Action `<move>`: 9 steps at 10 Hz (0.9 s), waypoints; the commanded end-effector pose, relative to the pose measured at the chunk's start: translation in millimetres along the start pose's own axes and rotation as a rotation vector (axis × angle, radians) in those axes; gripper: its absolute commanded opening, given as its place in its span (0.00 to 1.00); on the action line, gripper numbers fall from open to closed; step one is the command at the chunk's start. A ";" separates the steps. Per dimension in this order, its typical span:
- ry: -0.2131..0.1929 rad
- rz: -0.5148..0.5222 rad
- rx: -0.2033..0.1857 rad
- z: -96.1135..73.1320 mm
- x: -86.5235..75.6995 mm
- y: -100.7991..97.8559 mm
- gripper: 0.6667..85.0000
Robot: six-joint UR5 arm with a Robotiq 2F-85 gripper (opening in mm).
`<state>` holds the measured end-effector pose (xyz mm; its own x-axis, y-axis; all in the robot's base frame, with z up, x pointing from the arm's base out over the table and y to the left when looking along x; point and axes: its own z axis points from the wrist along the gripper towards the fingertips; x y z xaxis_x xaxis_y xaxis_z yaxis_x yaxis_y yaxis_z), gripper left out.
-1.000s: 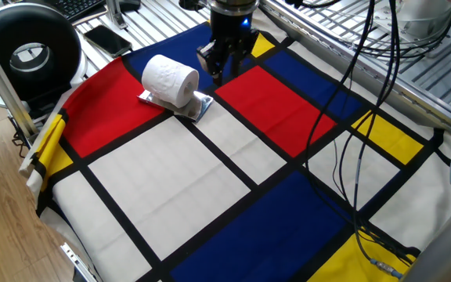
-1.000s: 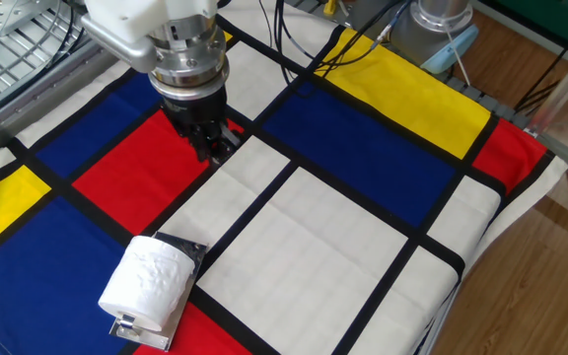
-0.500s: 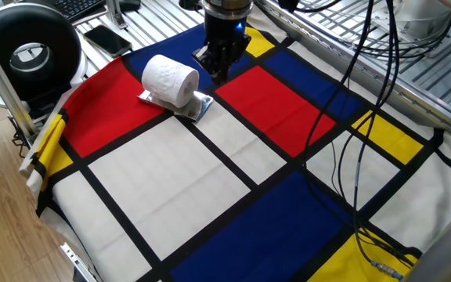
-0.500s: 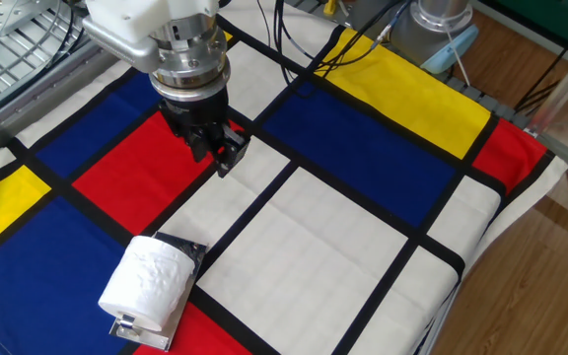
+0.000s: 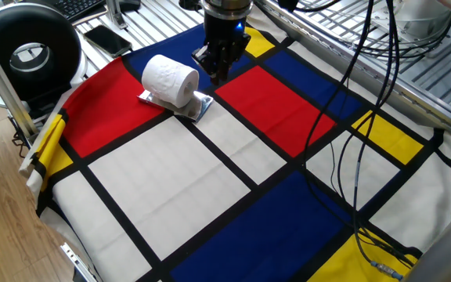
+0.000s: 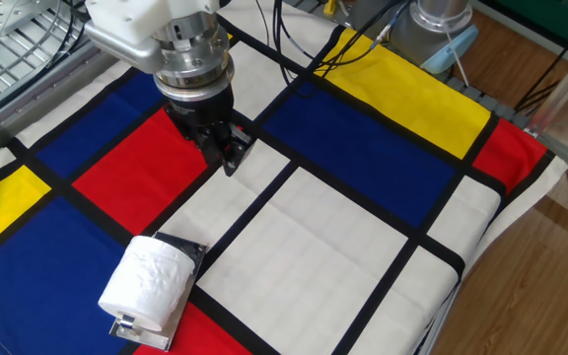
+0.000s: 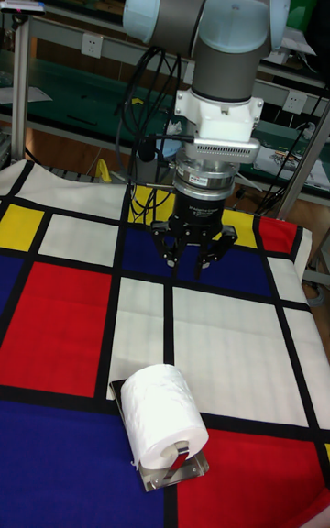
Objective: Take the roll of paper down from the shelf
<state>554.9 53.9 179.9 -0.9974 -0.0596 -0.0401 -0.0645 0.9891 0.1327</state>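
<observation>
The roll of paper (image 5: 169, 80) is white and embossed, and lies on its side on the shelf (image 5: 200, 106), a small shiny silver platform on the colour-block cloth. The roll (image 6: 151, 283) covers most of the shelf (image 6: 191, 250). In the tall view the roll (image 7: 163, 413) sits near the bottom with the shelf's (image 7: 176, 477) front edge showing under it. My gripper (image 7: 190, 264) points down over the cloth, beyond the roll and apart from it, fingers spread with nothing between them. It hangs beside the roll's far end in one fixed view (image 5: 218, 72) and beyond it in the other (image 6: 225, 156).
A large black round device (image 5: 30, 51) and a black phone (image 5: 106, 37) lie off the cloth's far left corner. Black cables (image 5: 351, 157) hang over the cloth's right side. The cloth's left edge (image 5: 45, 157) drops toward wooden floor.
My gripper has turned about its vertical axis and shifted slightly along the cloth. The roll and the shelf have not moved.
</observation>
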 end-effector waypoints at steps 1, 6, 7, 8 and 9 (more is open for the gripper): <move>-0.026 -0.015 -0.028 -1.6 -6.8 6.8 0.45; -0.008 -0.066 -0.030 0.3 5.6 7.6 0.49; -0.012 -0.076 -0.033 -1.1 6.9 3.2 0.49; -0.005 -0.078 -0.031 -2.3 9.1 1.0 0.50; 0.002 -0.077 -0.024 -1.9 10.6 -0.7 0.50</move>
<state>548.7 54.6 179.9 -0.9909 -0.1239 -0.0530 -0.1305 0.9803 0.1479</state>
